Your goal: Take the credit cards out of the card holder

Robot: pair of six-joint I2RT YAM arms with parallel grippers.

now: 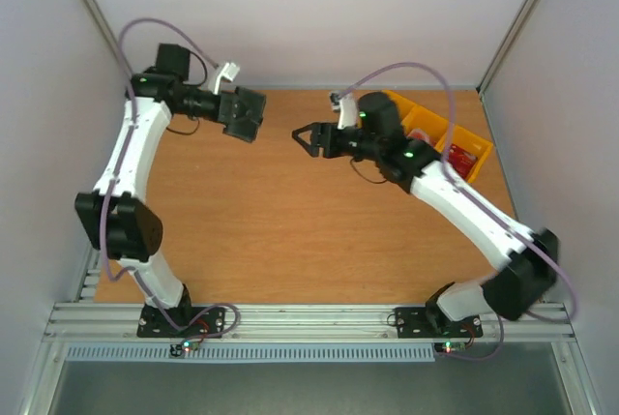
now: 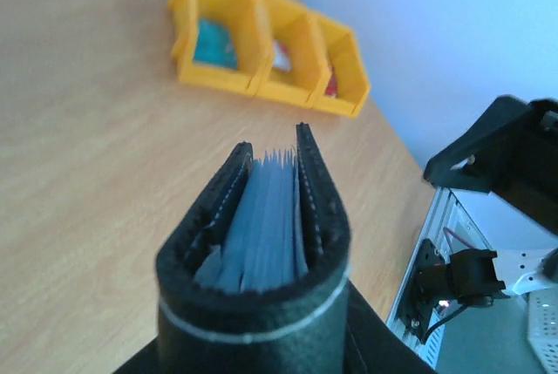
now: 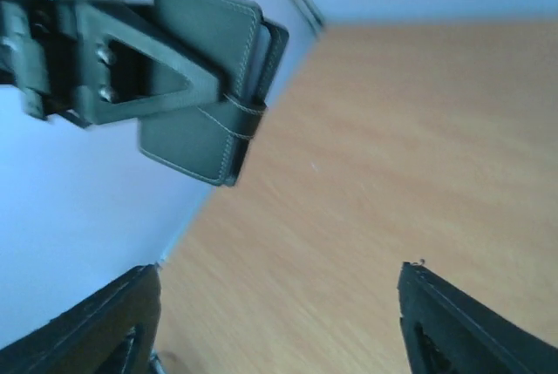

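While held aloft over the table (image 1: 290, 231) left of centre, card holder (image 1: 246, 113) sits clamped in left gripper (image 1: 228, 108), pale edges of credit cards (image 2: 261, 226) showing between its flaps. Opposite, right gripper (image 1: 306, 136): jaws spread, empty, facing the holder. Yellow tray (image 1: 471, 133): far right.

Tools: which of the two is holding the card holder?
The left tool, shut on the card holder and holding it off the table; the right tool faces it, open and empty.
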